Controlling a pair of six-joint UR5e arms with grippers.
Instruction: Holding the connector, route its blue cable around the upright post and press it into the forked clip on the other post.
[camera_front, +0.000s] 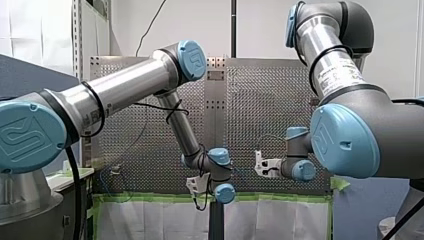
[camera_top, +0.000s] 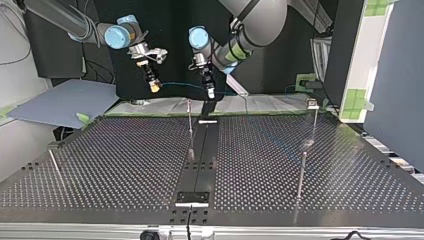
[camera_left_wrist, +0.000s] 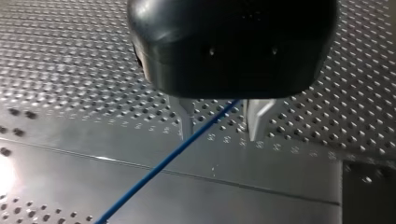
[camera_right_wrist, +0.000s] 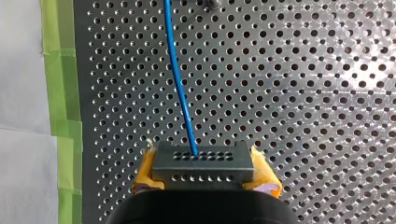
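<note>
While the right pincer (camera_right_wrist: 205, 173) is closed on the dark connector (camera_right_wrist: 203, 159), its yellow pads (camera_right_wrist: 264, 175) press the two ends of this block; the blue cable (camera_right_wrist: 180, 84) leaves the face of the connector and runs ahead over the perforated tabletop (camera_right_wrist: 303, 93), near a strip of green tape (camera_right_wrist: 60, 93); in the left wrist view you see that the left pincer (camera_left_wrist: 219, 135) is open; its two metal fingers (camera_left_wrist: 256, 119) stand apart and the cable passes between them; in the top view both pincers hang above the far end of the tabletop, near each other, with the cable in the air between them; a thin upright post (camera_top: 190, 125) stands below and between them; whether the cable touches it, you cannot tell; a second post (camera_top: 312, 104), with a small block on its top, stands well apart at that view's right.
</note>
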